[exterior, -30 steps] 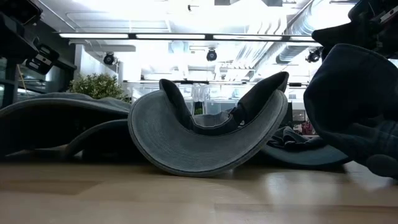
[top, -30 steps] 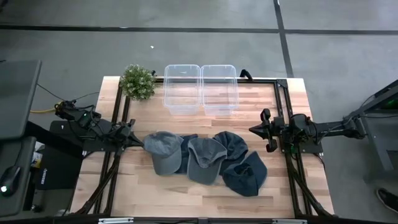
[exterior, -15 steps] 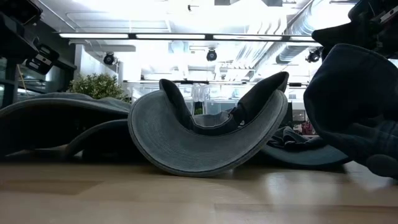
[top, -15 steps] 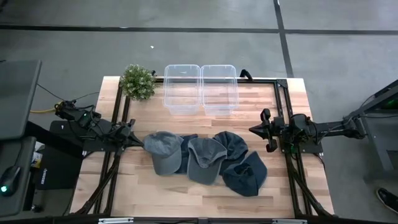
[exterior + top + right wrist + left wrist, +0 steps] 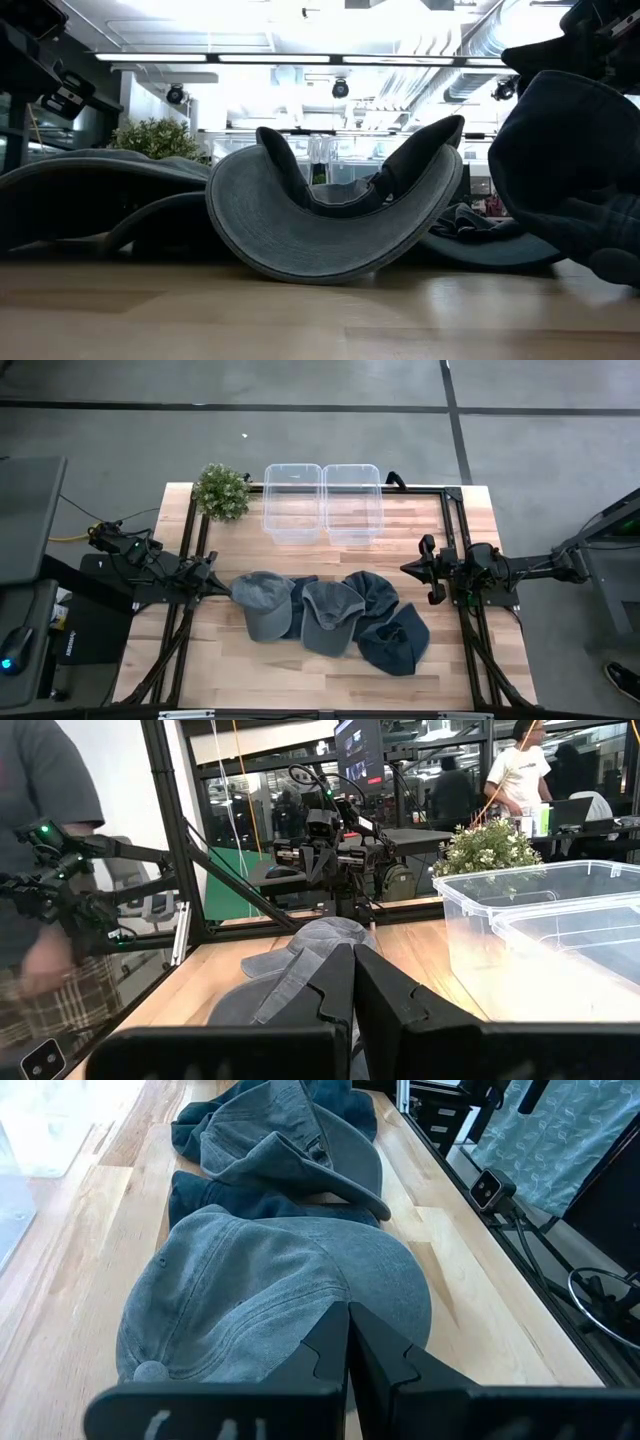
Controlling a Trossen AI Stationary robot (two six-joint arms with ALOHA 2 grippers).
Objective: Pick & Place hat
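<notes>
Altogether five hats lie before two clear bins.

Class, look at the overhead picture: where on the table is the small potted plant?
In the high view the potted plant stands at the table's far left corner, just left of the two clear plastic bins and beyond the pile of hats.

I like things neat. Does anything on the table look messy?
Yes. The grey-blue denim caps lie in an overlapping heap at mid-table, one flipped brim-up. The two clear plastic bins hold none.
</notes>
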